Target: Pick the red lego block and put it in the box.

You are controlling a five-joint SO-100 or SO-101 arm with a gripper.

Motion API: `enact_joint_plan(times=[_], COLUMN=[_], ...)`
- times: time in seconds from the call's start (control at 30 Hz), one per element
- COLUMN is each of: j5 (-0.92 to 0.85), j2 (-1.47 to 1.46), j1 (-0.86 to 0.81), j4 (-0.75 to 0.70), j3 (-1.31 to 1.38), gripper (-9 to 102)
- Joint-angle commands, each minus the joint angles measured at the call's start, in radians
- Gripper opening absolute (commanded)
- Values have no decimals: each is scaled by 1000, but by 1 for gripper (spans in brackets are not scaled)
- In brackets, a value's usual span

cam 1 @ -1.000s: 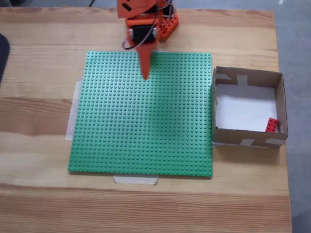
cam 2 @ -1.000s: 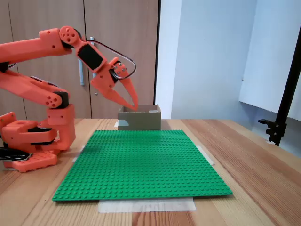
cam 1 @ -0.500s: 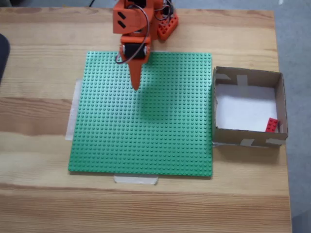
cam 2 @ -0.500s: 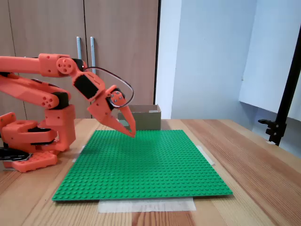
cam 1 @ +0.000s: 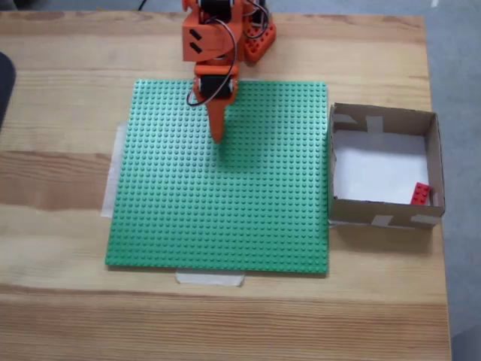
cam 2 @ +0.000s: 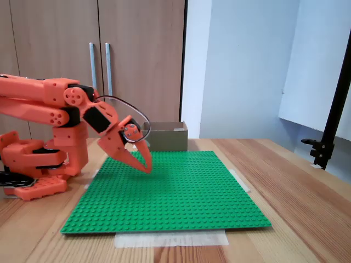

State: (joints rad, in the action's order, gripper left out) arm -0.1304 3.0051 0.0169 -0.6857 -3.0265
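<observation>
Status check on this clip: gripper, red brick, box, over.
Gripper shut, empty, low over green baseplate. Red lego block lies in the box, near corner. Nothing in the way.

The robot arm (cam 2: 49, 104) is bright orange with black parts, and its gripper (cam 1: 218, 135) is orange too. The big flat plate (cam 1: 218, 177) in the middle of a fixed view is green with rows of little bumps. At the right is the box (cam 1: 383, 118), brown with pale tape strips and a white floor. The red lego block (cam 1: 421, 194) is bright red. The table (cam 1: 60, 90) is light wood with darker stripes.
</observation>
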Motion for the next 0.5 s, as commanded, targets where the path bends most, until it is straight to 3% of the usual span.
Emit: enact_joint_plan(times=[0.0,0.47], j5=[3,18], j2=[44,129], j1=[3,8], j4=[5,-5], j3=[-28,-107], gripper=[-1,-1])
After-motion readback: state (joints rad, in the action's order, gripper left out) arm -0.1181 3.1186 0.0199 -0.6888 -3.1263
